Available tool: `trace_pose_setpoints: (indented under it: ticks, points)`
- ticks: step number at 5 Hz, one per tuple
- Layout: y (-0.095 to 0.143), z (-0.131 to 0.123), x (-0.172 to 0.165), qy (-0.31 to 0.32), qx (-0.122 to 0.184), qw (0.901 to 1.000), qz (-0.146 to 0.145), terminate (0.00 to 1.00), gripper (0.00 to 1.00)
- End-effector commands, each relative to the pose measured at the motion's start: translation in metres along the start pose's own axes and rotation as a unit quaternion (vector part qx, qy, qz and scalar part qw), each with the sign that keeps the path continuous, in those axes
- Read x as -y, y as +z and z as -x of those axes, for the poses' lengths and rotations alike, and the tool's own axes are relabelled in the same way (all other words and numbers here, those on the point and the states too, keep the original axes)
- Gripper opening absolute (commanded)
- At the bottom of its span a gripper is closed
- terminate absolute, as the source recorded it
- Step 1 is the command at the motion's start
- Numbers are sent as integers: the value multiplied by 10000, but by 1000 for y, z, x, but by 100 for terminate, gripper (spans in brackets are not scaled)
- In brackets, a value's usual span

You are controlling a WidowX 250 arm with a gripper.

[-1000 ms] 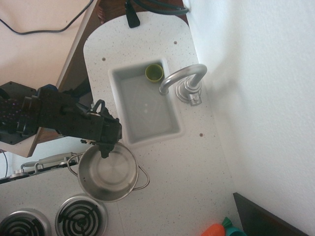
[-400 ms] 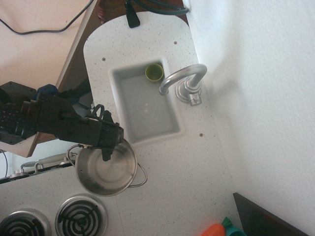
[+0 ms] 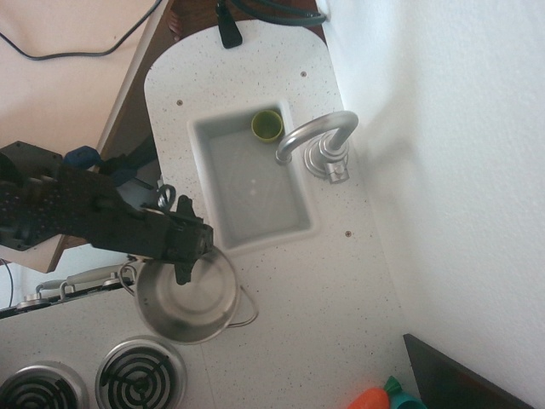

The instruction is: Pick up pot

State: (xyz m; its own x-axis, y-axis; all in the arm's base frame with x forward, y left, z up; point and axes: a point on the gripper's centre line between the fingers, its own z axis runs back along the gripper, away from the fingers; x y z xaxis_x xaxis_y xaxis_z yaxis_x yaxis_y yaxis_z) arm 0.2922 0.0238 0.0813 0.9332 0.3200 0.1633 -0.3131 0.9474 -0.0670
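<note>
The pot (image 3: 192, 307) is a round shiny steel pot with thin wire loop handles on its left and right. It is at the lower left, between the sink and the stove burners, and looks slightly blurred. My black gripper (image 3: 182, 271) reaches in from the left and is closed over the pot's near rim, one finger dipping inside. The arm hides part of the rim.
A white sink (image 3: 203, 136) holds a small green cup (image 3: 266, 125), with a silver faucet (image 3: 317, 141) beside it. Two stove burners (image 3: 139, 375) (image 3: 32, 390) lie below the pot. An orange and teal toy (image 3: 379, 397) and a dark panel (image 3: 451, 379) are at the bottom right. A white wall is on the right.
The gripper has closed on the pot's rim. The pot has shifted a little and now looks blurred, as if moving with the gripper.
</note>
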Motion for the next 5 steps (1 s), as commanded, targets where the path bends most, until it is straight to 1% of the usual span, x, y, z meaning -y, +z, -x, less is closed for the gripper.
trace_pose_setpoints:
  ticks: [1,2,4,5]
  points:
    - [92,-40,26,-222,1997,9756,888,0,0]
    - [123,-44,37,-361,2025,9738,967,0,0]
    - [124,-45,38,-325,1972,9752,952,0,0]
    - [125,-46,36,-306,1968,9755,935,100,0]
